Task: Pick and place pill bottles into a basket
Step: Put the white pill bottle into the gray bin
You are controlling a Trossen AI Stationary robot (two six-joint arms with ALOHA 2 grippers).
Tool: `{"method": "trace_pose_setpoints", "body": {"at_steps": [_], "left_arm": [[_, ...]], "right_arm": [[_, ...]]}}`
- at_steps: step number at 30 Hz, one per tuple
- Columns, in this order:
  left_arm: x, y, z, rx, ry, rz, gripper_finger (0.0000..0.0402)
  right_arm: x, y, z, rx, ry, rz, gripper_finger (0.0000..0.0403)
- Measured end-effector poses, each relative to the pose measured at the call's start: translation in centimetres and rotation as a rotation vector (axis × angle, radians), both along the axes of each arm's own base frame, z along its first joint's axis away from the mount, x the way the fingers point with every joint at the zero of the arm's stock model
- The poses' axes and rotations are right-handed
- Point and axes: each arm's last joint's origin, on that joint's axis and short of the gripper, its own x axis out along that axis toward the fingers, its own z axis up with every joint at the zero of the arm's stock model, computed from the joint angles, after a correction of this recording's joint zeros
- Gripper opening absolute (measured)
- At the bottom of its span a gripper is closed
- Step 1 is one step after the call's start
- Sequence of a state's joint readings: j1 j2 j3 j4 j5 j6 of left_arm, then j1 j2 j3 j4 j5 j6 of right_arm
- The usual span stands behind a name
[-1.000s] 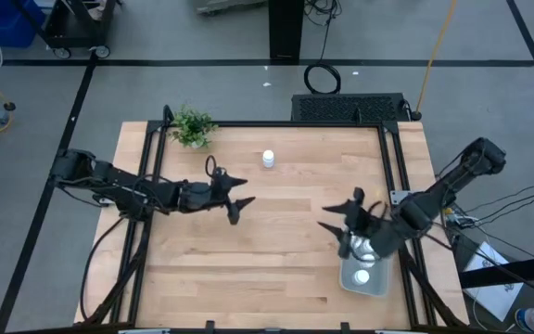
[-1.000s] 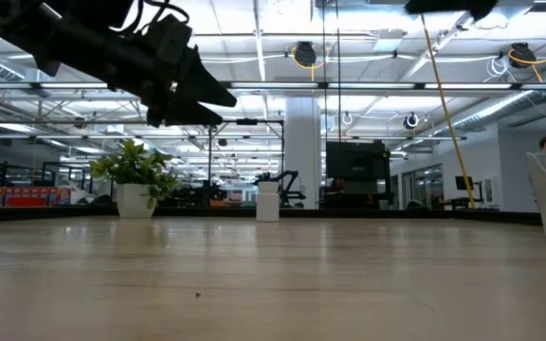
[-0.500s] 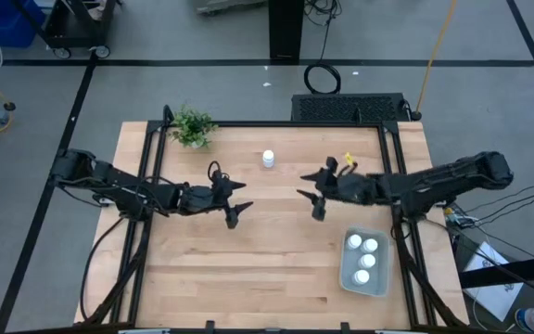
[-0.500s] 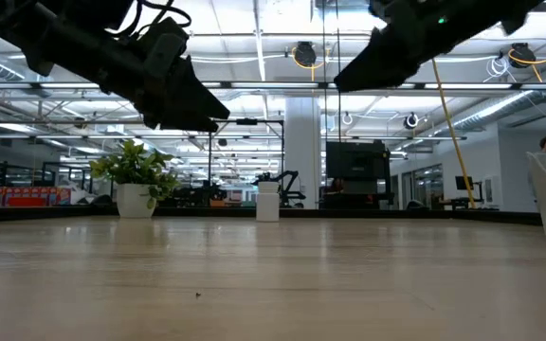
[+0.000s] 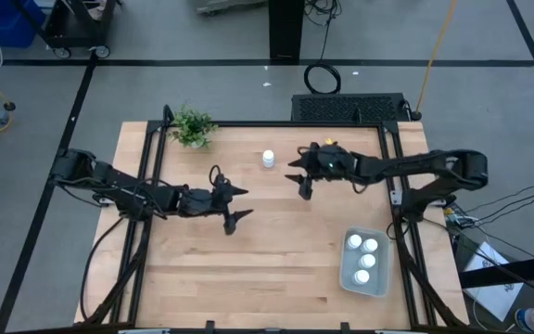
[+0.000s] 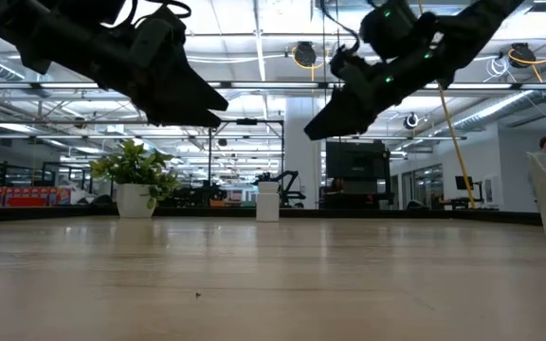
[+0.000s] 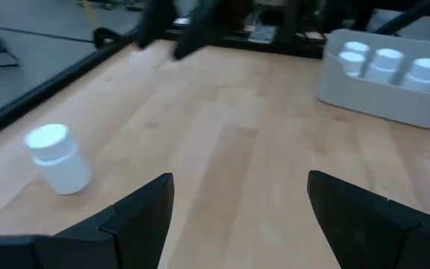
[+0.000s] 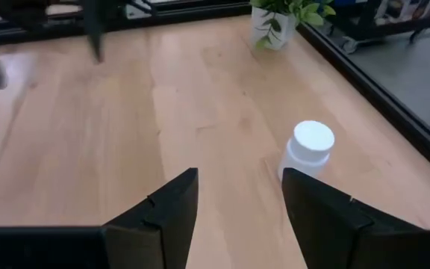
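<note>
Now my right claw (image 5: 301, 179) hangs above the worktop (image 5: 276, 269) just beside the last loose pill bottle (image 5: 268, 159), which stands upright near the far edge, between the potted plant (image 5: 192, 126) and me. One second ago this claw was over the basket (image 5: 379, 283) at the near right corner; half a second ago it was already halfway across. Its fingers are spread and hold nothing, so I judge that the delivery is finished and I am reaching for the next pick. In the basket I count four white bottles (image 5: 363, 261); more I cannot see. My left claw (image 5: 231, 205) waits over the middle of the worktop, spread wide and empty, and it has drifted only a little toward the near side. The bottle itself has not moved.
</note>
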State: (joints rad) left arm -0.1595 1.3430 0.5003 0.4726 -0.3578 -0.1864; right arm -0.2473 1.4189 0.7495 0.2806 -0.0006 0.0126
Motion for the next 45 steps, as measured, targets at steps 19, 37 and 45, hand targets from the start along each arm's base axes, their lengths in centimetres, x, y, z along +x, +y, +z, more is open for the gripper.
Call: {"method": "trace_pose_setpoints", "body": {"at_steps": [19, 37, 45], "left_arm": [[-0.4, -2.2, -0.1, 0.019, 0.011, -0.101, 0.031], [-0.3, -2.2, 0.0, 0.038, 0.007, -0.107, 0.031], [-0.3, -2.2, 0.0, 0.039, 0.005, -0.107, 0.031]], "right_arm": [[6.7, -7.7, -0.2, 0.049, 0.103, 0.01, 0.0302], [7.2, -10.7, -0.6, 0.117, 0.094, -0.003, 0.0299], [7.5, -10.1, -0.7, 0.109, 0.102, 0.02, 0.0299]]}}
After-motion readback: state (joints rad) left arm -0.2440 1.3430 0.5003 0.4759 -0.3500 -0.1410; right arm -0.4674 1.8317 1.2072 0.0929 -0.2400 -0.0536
